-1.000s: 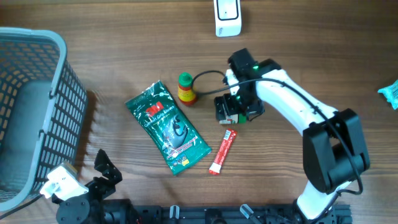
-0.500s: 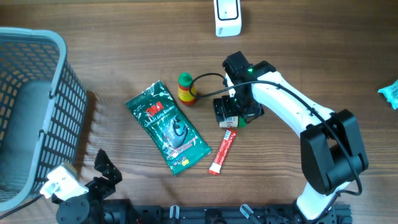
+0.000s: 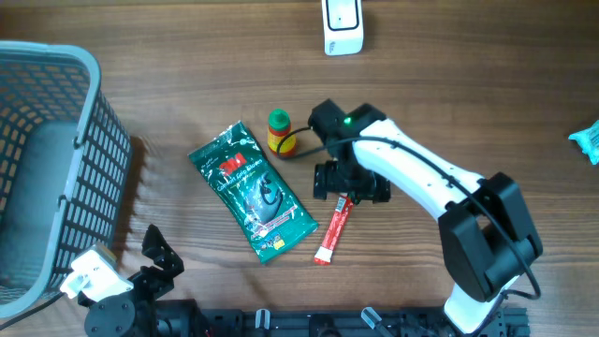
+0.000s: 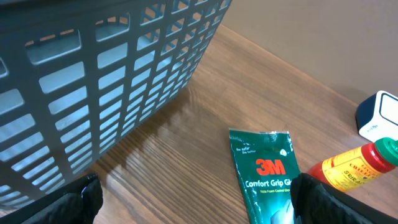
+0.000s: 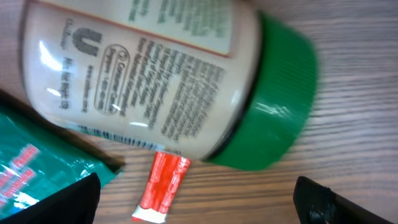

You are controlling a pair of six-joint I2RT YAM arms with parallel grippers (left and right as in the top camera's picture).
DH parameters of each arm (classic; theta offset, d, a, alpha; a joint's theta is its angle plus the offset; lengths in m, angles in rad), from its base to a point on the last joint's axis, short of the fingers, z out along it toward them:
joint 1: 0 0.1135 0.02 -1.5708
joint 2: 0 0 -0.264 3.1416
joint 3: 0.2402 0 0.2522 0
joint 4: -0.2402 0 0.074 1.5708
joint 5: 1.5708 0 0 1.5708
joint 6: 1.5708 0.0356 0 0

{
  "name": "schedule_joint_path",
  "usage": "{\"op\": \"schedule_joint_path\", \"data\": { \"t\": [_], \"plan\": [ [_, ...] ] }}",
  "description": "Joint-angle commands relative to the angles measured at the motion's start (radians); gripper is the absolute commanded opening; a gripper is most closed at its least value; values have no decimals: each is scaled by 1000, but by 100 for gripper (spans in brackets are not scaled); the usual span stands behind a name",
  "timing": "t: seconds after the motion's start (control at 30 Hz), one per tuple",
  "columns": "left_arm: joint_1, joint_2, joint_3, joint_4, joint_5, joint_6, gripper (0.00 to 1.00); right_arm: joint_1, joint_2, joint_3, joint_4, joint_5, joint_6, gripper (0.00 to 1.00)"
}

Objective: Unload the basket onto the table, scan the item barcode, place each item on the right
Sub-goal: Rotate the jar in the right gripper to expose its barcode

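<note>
**Visitor:** What is on the table point(image 3: 487, 65), largest first?

**Onlooker:** One basket point(image 3: 56, 54) at nine o'clock: grey plastic, box-shaped, walls an open lattice of slots.
One pouch point(image 3: 251, 192) near centre: flat, glossy green film, crinkled, red-and-white print.
One jar point(image 5: 155, 81): pale rounded body, printed label, smooth green lid.
One scanner point(image 3: 343, 26) at twelve o'clock: white rounded housing.
One bottle point(image 3: 280, 133) at one o'clock from the pouch: small, red body, yellow label, green cap.
One sachet point(image 3: 335, 229) at four o'clock from the pouch: narrow red stick.
One teal packet point(image 3: 588, 140) at three o'clock, cut by the frame edge.
The tabletop is wood-grain.

**Visitor:** Where is the item to scan?

**Onlooker:** The jar lies on its side beneath the right gripper point(image 3: 351, 184), at three o'clock from the pouch. In the wrist view the sachet's top end meets the jar's edge. From overhead the gripper hides the jar.

**Visitor:** Claw states?

**Onlooker:** Right gripper: jaws spread wide, neither finger seen touching the jar.
Left gripper point(image 3: 159, 253), at seven o'clock: jaws wide, nothing between them.
</note>
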Motion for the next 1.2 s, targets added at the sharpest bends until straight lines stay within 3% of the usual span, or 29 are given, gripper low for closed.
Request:
{"op": "schedule_joint_path", "data": {
  "t": [0.0,0.2,0.4,0.87,1.17],
  "plan": [
    [-6,-7,-2,4,5,-9,100,-35,-14,103,-27,45,168,100],
    [-6,-7,-2,4,5,-9,100,-123,-14,137,-24,-106,439,100],
    [-6,-7,-2,4,5,-9,100,-224,-6,110,53,-219,348,100],
    [-6,-7,-2,4,5,-9,100,-256,115,114,67,-243,97,100],
    [-6,-7,-2,4,5,-9,100,-261,116,114,2,-246,144,100]
  ]
}}
